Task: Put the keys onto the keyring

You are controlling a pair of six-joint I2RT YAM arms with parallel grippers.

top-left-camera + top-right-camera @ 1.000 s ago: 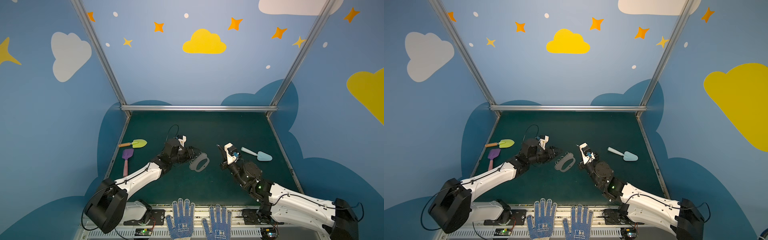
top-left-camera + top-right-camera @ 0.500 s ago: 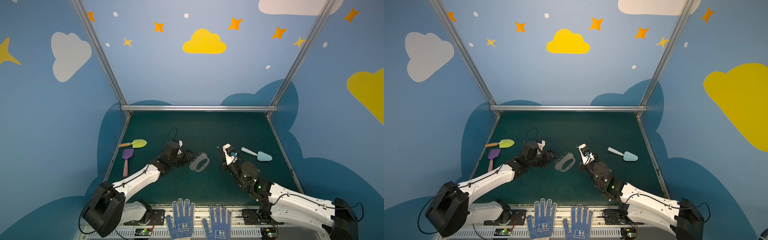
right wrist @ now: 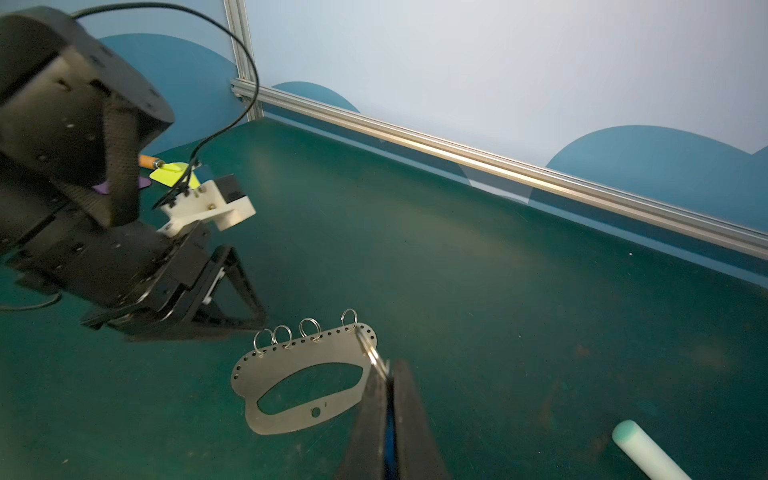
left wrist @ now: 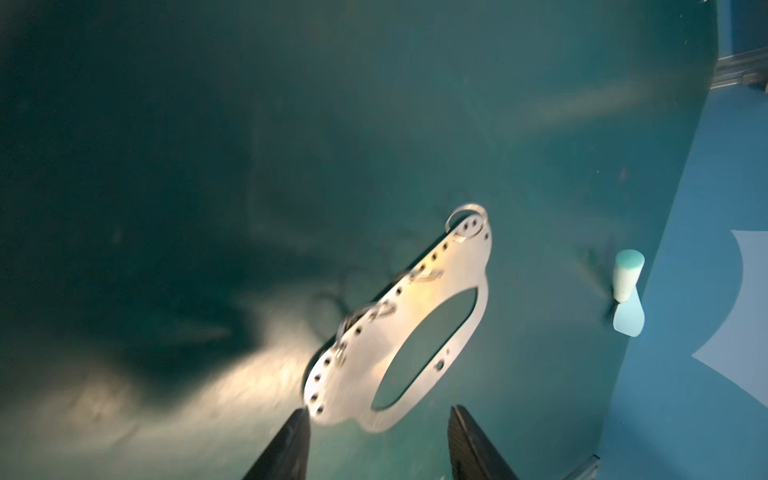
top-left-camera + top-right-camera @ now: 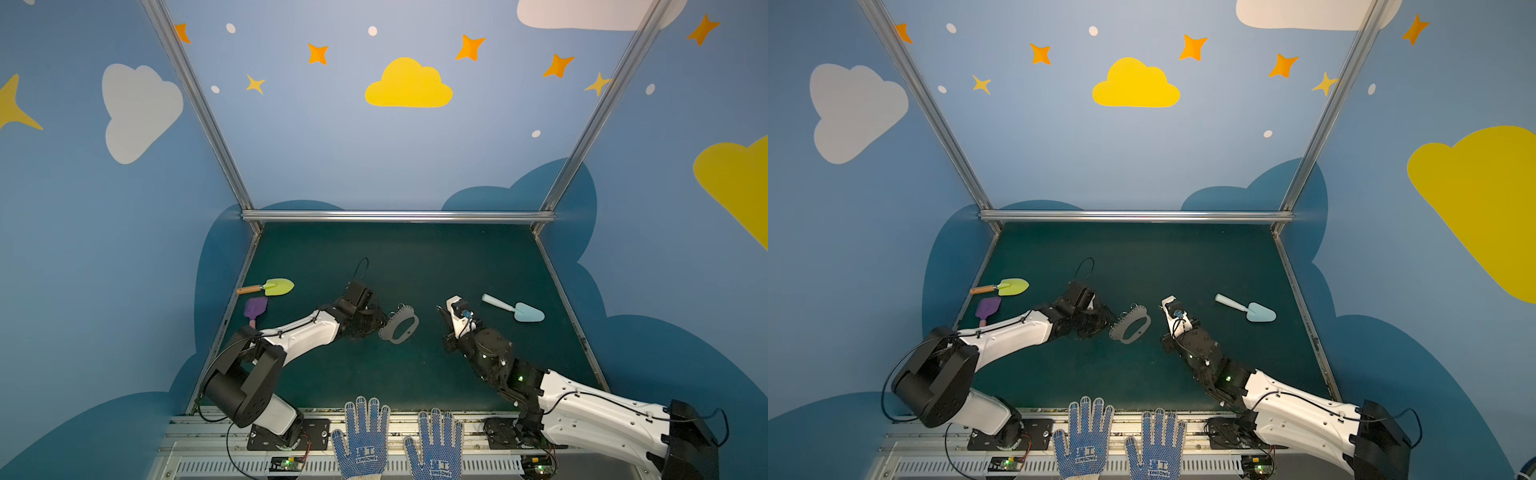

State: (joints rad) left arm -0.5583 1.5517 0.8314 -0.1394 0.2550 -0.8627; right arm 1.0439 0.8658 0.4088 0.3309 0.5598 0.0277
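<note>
The keyring (image 3: 299, 353) is laid flat in the middle, just right of the empty, half-spread left gripper (image 4: 378, 413). The keys (image 3: 370, 347) are pinched in the closed right gripper (image 3: 388, 368) beside its right end. A pale blue toy spade (image 5: 528, 311) is seen farther right.

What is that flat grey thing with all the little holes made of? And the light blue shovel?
The keyring plate looks like thin sheet metal with a brushed, slightly shiny finish: it glints brightly under the light and has crisp edges and punched holes. The pale blue toy spade is probably plastic: one even matte colour, a rounded handle, no gleam. From looks alone, that is a guess.
</note>
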